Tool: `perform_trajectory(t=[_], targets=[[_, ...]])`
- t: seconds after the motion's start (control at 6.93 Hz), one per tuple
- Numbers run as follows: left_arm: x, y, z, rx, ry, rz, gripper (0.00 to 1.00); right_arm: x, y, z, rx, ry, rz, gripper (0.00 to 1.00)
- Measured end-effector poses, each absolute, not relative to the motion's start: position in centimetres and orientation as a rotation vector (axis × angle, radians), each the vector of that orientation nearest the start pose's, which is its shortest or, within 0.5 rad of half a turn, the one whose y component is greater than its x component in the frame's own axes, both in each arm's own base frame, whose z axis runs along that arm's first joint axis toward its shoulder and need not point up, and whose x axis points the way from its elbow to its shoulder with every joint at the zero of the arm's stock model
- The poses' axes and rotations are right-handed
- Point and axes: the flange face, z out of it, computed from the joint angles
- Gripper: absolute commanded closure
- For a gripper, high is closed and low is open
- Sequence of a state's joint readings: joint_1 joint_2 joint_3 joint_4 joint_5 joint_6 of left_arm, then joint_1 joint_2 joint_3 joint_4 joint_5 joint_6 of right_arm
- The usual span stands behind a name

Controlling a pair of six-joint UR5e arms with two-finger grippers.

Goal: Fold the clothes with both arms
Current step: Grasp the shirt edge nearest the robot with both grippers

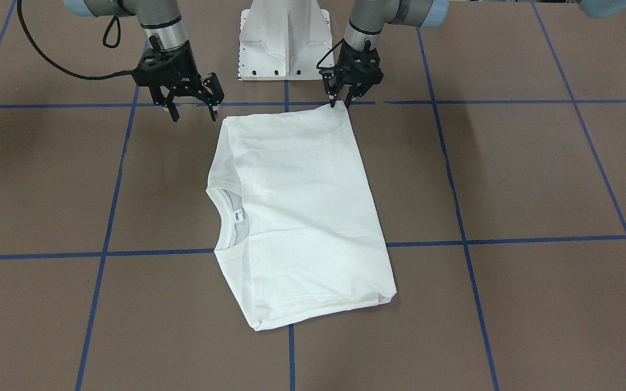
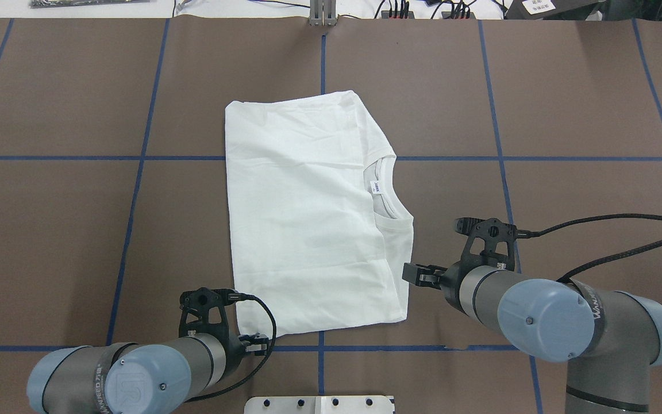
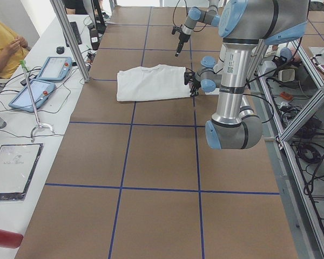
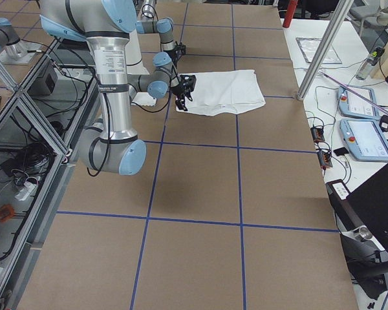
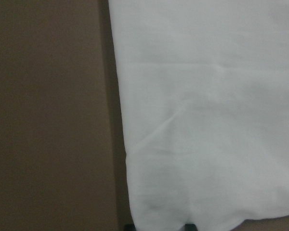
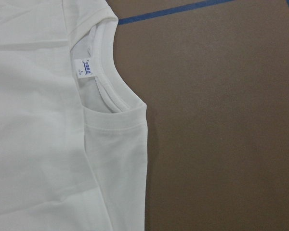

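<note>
White cotton shirt [image 1: 296, 206] lies flat on the brown table [image 1: 508, 174], folded to a rectangle.

Front view: left gripper [image 1: 341, 103] is narrow, tips on the shirt's robot-side corner, which peaks up as if pinched. Right gripper [image 1: 193, 114] is wide, holding nothing, just beside the other robot-side corner and not touching it.

Overhead: long axis runs away from the robot, collar [image 2: 391, 190] on the robot's right edge. Left gripper sits at the near-left corner. Right gripper hangs off the right edge, and the near-right corner lies to its left and a bit back toward the base. That offset is what the next grab turns on, I'd say. Both jaws are visible, sticking out from the wrists here.

Side views: grippers too small to read.

Left wrist: cloth fills the right part of the frame, and two dark fingertips [image 5: 190, 226] are cut off at the bottom edge with cloth between them.

Right wrist: collar and blue label [image 6: 86, 67] show, no fingers in frame, near corner out of shot
</note>
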State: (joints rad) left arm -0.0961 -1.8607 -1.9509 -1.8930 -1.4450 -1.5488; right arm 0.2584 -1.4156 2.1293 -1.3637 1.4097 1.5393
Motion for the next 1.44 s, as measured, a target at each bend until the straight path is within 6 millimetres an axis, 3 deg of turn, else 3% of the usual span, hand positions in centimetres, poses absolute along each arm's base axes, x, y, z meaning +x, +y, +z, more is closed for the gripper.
perform_trajectory(t=[0.14, 0.43, 0.72, 1.01, 1.15, 1.44], targets=[[55.0, -19.9, 29.6, 0.173, 0.984, -0.131, 1.0, -44.6, -27.2, 30.6, 0.281, -0.89, 0.284, 0.0], [54.9, -19.9, 29.4, 0.173, 0.989, -0.132, 1.0, -44.7, -27.2, 30.5, 0.28, -0.892, 0.286, 0.0], [54.5, -19.9, 28.5, 0.174, 1.007, -0.134, 1.0, -45.0, -27.1, 30.3, 0.237, -0.906, 0.384, 0.15], [54.3, -19.9, 28.1, 0.174, 1.017, -0.135, 1.0, -47.2, -25.8, 31.0, 0.106, -0.915, 0.603, 0.35], [54.3, -19.9, 28.1, 0.174, 1.018, -0.135, 1.0, -48.5, -24.8, 31.0, 0.042, -0.908, 0.7, 0.39], [54.2, -19.9, 28.0, 0.174, 1.02, -0.136, 1.0, -52.0, -23.3, 28.1, -0.045, -0.845, 0.848, 0.38]])
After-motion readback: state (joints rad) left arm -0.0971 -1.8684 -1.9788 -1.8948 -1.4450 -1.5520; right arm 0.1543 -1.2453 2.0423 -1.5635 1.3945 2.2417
